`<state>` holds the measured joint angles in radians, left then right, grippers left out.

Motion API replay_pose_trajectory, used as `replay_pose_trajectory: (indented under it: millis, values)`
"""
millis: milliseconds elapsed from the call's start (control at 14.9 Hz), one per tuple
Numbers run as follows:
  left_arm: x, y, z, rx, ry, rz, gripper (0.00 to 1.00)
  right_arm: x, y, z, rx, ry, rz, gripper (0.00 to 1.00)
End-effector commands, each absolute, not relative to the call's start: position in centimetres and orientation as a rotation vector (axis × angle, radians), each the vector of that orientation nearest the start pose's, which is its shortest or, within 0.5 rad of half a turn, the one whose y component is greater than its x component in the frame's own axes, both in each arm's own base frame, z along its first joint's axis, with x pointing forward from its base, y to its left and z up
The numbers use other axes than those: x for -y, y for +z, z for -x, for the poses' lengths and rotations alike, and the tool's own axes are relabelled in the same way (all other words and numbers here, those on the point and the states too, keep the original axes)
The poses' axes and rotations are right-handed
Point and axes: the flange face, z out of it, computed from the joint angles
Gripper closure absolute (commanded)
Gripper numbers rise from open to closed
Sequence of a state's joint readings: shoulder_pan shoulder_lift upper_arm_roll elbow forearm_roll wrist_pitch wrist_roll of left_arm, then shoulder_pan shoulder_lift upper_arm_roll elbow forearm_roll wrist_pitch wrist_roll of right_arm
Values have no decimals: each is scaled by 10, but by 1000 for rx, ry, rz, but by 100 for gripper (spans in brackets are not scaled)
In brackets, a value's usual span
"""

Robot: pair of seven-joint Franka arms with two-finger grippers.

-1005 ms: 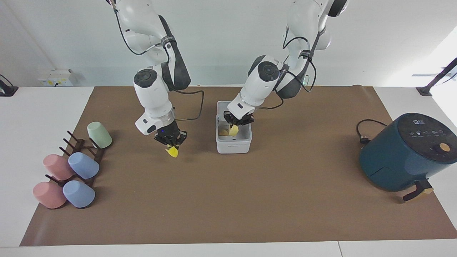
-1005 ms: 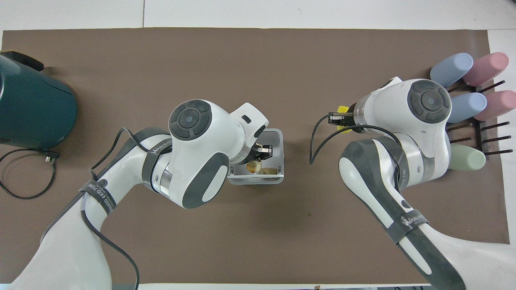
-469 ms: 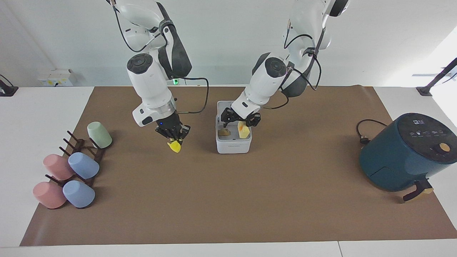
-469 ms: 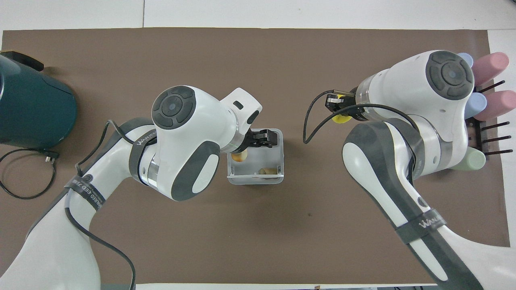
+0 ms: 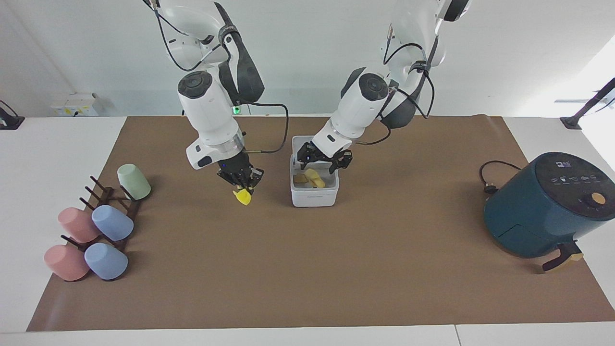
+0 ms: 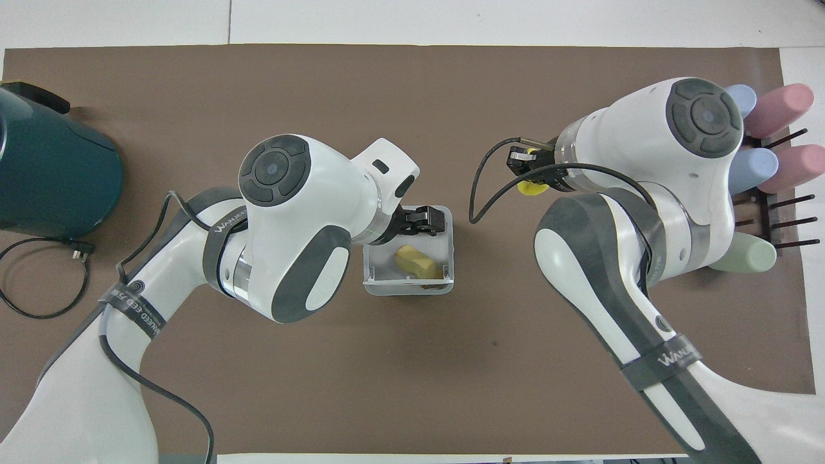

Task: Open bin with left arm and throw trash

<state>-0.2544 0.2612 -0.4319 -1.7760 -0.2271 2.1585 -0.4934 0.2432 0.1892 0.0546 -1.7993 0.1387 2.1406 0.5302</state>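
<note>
Bench (image 5: 307, 269) w/ brown mat fills frame. Bin (image 5: 314, 194), centre, lid up, pale chunk (image 5: 314, 178) + tan crumb (image 5: 300, 178) inside. Left pincer (image 5: 324, 162) over bin, jaws wide, empty. Right pincer (image 5: 242, 187), centre-left, over mat, shut on yellow piece (image 5: 243, 196).

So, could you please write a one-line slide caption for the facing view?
Left claw open over the open bin, pale chunk inside; right claw carries the yellow piece.
</note>
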Motion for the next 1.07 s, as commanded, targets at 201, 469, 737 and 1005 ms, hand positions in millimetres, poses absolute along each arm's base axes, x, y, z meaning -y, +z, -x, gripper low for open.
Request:
replay_pose_trajectory:
  millis: [201, 469, 737, 1005]
  values:
    - [311, 511, -564, 28, -23, 3426, 0, -194, 459, -604, -463, -131, 2901, 100]
    - [185, 556, -601, 49, -49, 3237, 0, -243, 458, -592, -520, -176, 2847, 100]
    - [120, 593, -573, -114, 78, 3100, 0, -308, 461, -565, -611, -183, 2782, 100]
    - [103, 611, -525, -128, 182, 3038, 0, -352, 445, -541, -618, -105, 2754, 100]
